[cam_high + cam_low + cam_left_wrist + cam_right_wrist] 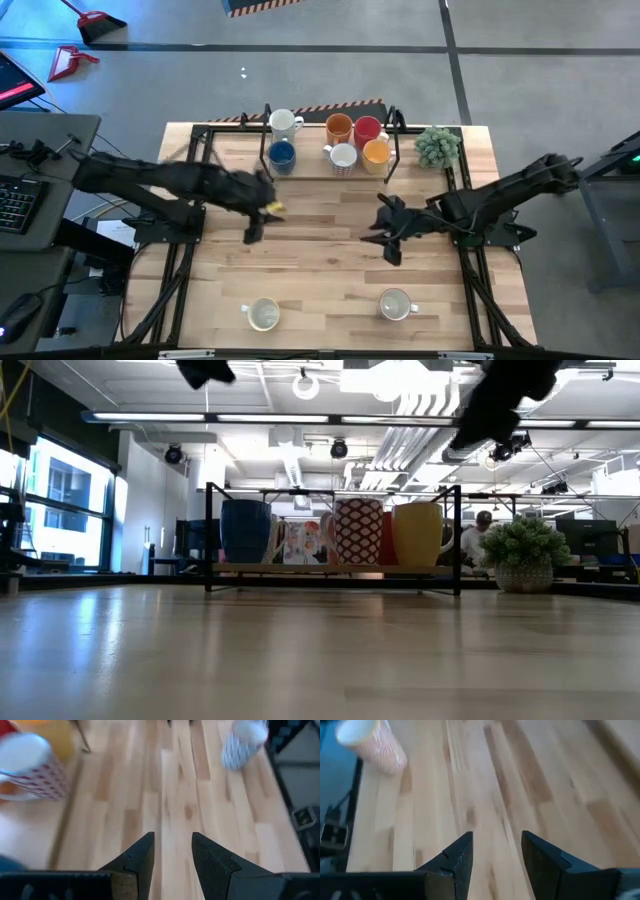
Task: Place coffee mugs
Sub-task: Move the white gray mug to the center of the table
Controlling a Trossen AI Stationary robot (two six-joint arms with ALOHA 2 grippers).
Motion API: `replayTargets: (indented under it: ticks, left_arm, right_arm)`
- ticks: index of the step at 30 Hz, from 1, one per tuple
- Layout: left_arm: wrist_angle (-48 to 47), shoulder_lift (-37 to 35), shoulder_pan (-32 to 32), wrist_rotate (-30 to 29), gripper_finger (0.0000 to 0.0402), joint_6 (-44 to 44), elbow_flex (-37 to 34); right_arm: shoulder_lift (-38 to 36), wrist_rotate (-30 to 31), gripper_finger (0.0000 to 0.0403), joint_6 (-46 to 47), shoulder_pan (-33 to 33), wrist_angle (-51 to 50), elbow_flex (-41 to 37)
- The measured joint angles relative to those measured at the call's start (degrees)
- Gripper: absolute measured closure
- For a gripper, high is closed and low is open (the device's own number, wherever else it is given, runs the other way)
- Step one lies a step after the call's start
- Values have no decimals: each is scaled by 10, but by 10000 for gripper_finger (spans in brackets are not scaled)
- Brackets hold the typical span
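- Two small cream ceramic mugs, one [263, 314] and the other [396, 304], stand at the near edge of the wooden table [330, 270]; six more sit in the far rack [330, 140].
- Left gripper [256, 220] and right gripper [385, 240] hang mid-table between, jaws parted, empty.
- Each near mug lies nearest its own side's arm.

bare wood lies open across the middle of the table [330, 270], between the left gripper [262, 212] and right gripper [388, 228]. at the far edge a black rack [392, 150] fences six mugs [342, 157], with a potted plant [437, 146] beside it. two white mugs [264, 314] stand well apart near the front edge.
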Motion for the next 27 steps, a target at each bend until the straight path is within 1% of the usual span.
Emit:
replayTargets:
  ticks: [5, 9, 17, 22, 24, 27]
  left_arm:
    - [4, 82, -37, -15, 282, -1, 0]
    - [10, 115, -59, -22, 282, -20, 0]
    - [19, 119, -71, -40, 282, -63, 0]
    - [16, 114, -71, -47, 282, -66, 0]
    - [17, 111, -71, -48, 282, -66, 0]
    - [17, 110, -71, -48, 282, -66, 0]
  right_arm:
    - [-8, -27, 256, 29, 43, -56, 0]
    - [-9, -50, 256, 66, 93, -59, 0]
    - [-1, -49, 262, 153, 172, -70, 2]
    - [37, -48, 280, 192, 202, -51, 2]
    - [55, -64, 287, 199, 211, -26, 2]
    - [77, -80, 295, 220, 219, -22, 2]
